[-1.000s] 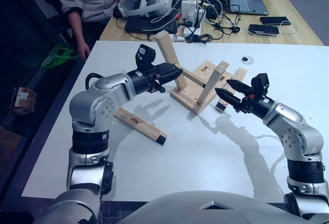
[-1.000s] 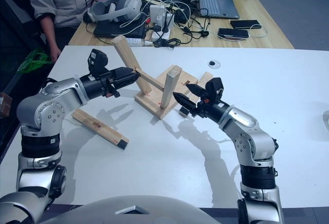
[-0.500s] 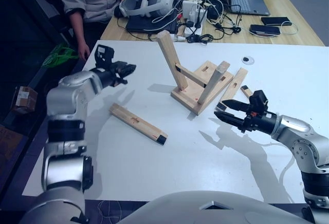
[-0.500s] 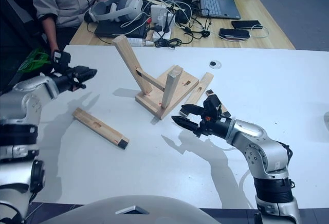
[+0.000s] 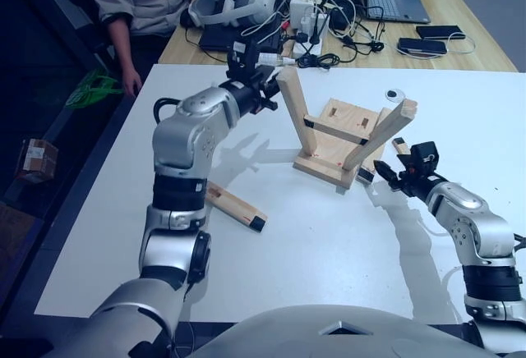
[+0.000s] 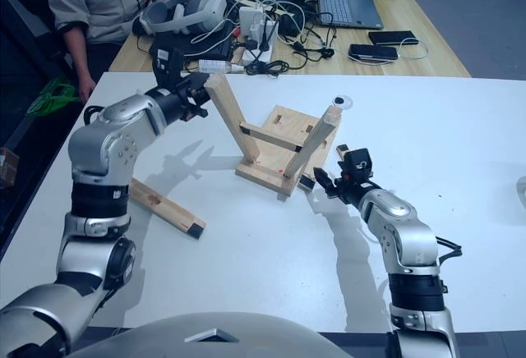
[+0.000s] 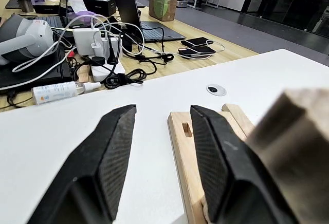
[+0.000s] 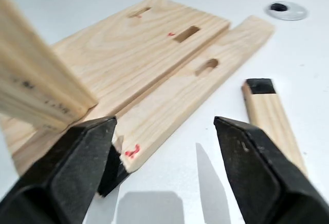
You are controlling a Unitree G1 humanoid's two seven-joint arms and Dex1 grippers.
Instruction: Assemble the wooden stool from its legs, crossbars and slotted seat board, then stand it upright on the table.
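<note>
the pale wooden slotted seat board (image 5: 349, 116) lies flat on the white worktop (image 5: 329, 251), near its far middle. two square-section pale wooden legs stand up from it, one on the robot's left (image 5: 297, 112) and one on the right (image 5: 382, 132), both tilted and joined by a thin wooden crossbar (image 5: 337, 130). a third loose wooden leg with a black end cap (image 5: 234, 206) lies flat on the worktop, well apart to the left. the head views place the left gripper (image 5: 275, 85) just beside the top of the left leg. the left wrist view adds the finger state: the black fingers (image 7: 113, 152) are spread and released, with only worktop and the seat board's edge seen through the gap, and the leg top just outside one finger; contact cannot be told. the head views place the right gripper (image 5: 385, 176) low, at the near right corner of the seat board. the right wrist view shows its fingers (image 8: 77, 167) wide apart and grasping nothing, straddling the near end of a flat slotted wooden bar (image 8: 216, 62) that lies against the seat board's edge. this view also resolves the seat board's slots, small red marks, and a short wooden piece with a black end (image 8: 270, 113) lying beside the bar. a small round grey disc (image 5: 395, 94) sits on the worktop beyond.
</note>
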